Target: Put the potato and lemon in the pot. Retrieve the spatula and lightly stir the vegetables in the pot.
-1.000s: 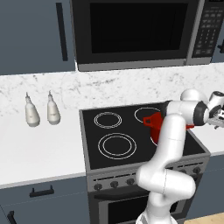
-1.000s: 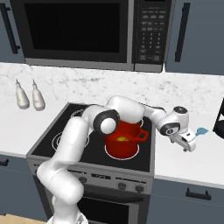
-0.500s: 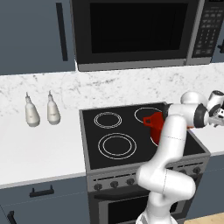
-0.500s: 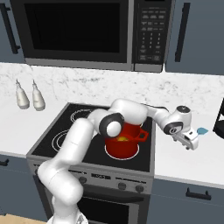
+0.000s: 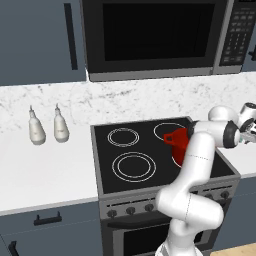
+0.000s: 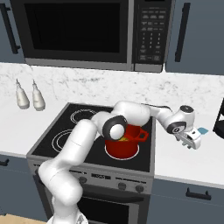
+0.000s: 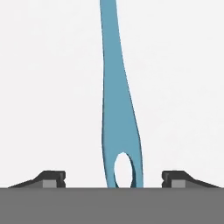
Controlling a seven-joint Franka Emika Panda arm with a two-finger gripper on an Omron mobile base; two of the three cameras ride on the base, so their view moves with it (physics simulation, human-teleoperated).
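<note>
Blue-grey spatula (image 7: pixel 117 109) handle lies between the open jaws of the gripper (image 7: pixel 113 177), untouched; retrieval step is underway, and next they must close squarely on it.

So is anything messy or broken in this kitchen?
Nothing stands out. The red pot sits upright on the stove with something yellow inside, the two bottles stand straight on the counter, and the spatula lies flat between the fingers of the hand.
</note>
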